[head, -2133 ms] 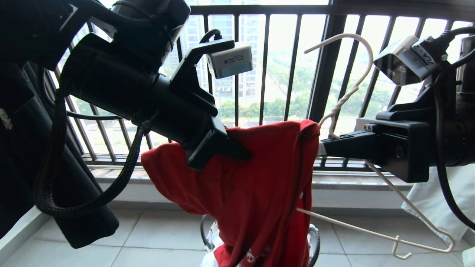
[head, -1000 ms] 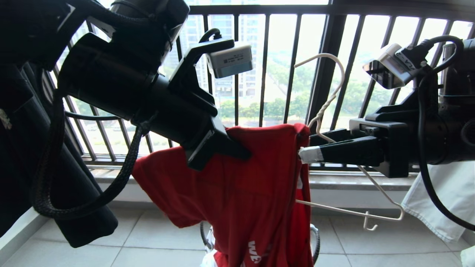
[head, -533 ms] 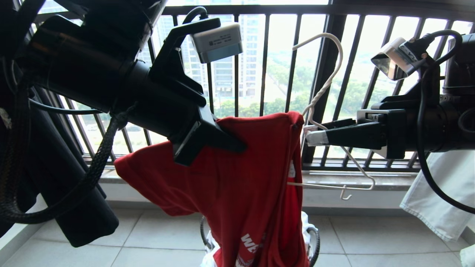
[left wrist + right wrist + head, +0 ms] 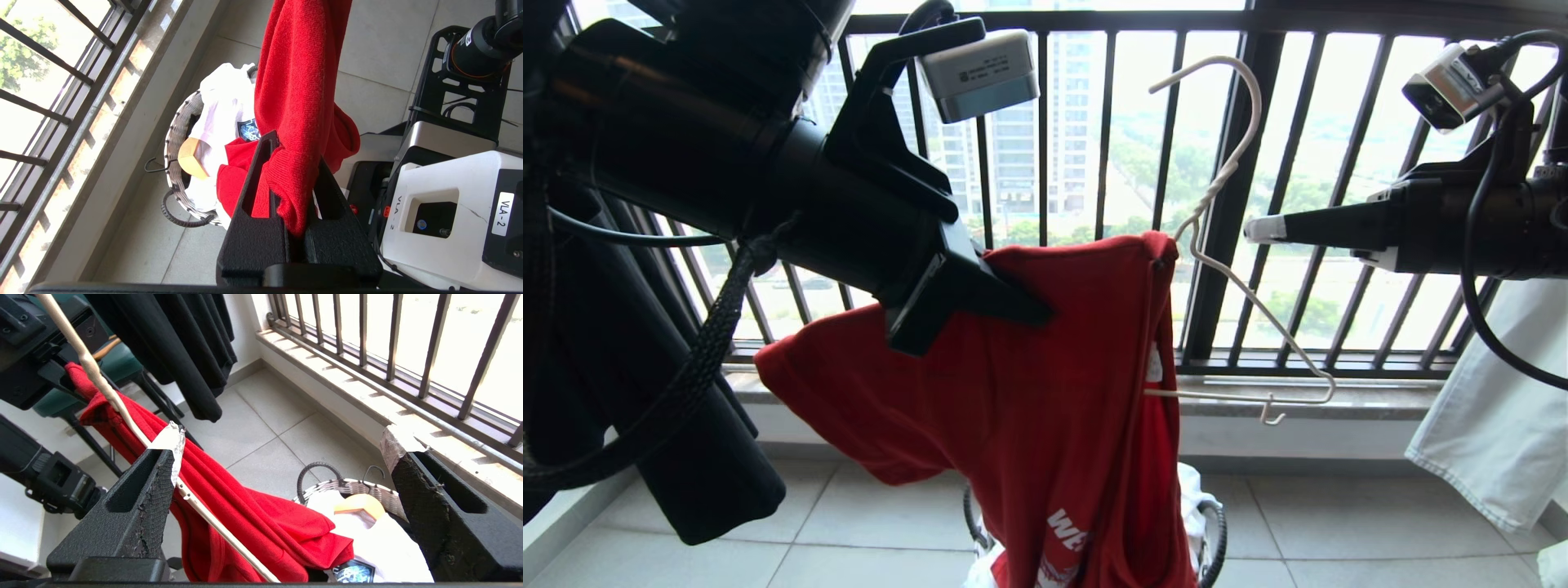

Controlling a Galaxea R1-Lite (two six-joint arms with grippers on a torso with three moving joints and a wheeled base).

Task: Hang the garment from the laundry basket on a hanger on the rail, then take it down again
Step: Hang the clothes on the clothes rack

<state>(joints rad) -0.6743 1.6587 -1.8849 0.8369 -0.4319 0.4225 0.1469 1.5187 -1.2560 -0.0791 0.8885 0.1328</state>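
My left gripper is shut on a fold near the top of the red garment, which hangs from it with its lower end in the laundry basket. In the left wrist view the red cloth is bunched between the left gripper's closed jaws. The off-white wire hanger has one arm inside the garment; its hook and other arm stick out to the right. My right gripper stands open just right of the hanger's neck, holding nothing. In the right wrist view the right gripper is spread wide, with the hanger against one finger. The rail is out of view.
The dark barred window railing runs close behind. A black garment hangs at the left and a white cloth at the right. The basket also holds a white T-shirt and a wooden hanger.
My right gripper has opened, let go of the hanger's neck and drawn back to the right and up. The left gripper has lifted the garment and hanger a little.
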